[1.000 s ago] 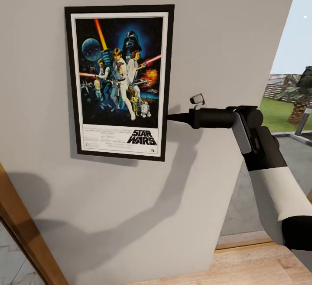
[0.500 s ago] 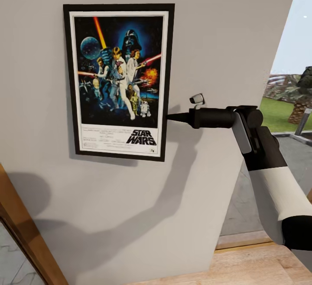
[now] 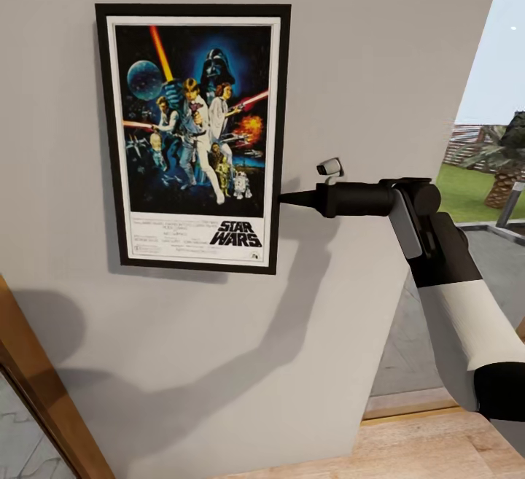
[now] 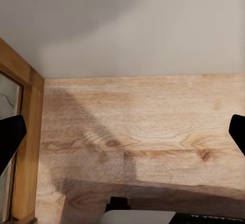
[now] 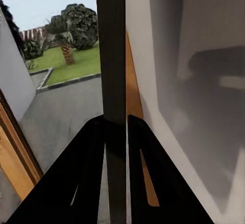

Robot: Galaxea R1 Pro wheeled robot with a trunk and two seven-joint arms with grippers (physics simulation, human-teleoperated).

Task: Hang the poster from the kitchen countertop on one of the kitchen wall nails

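Note:
The framed Star Wars poster (image 3: 191,136) stands upright against the pale grey wall (image 3: 364,63). My right gripper (image 3: 283,200) reaches in from the right and is shut on the poster's right edge, a little below mid-height. In the right wrist view the thin black frame edge (image 5: 113,55) runs between the two dark fingers (image 5: 87,173) of that gripper (image 5: 116,124). My left gripper (image 4: 122,132) is open and holds nothing, its fingertips (image 4: 9,137) spread wide over the wooden floor (image 4: 143,132). The wall nails are hidden or too small to make out. The kitchen countertop is out of view.
A wooden door frame (image 3: 44,391) slants up at the lower left. The wall ends at the right, where a tall window (image 3: 481,173) looks onto a paved yard and garden. Wooden floor (image 3: 408,450) lies below.
The poster's left edge has swung out to the left and slightly up, so its face looks wider. The gripped right edge and the right arm have barely moved.

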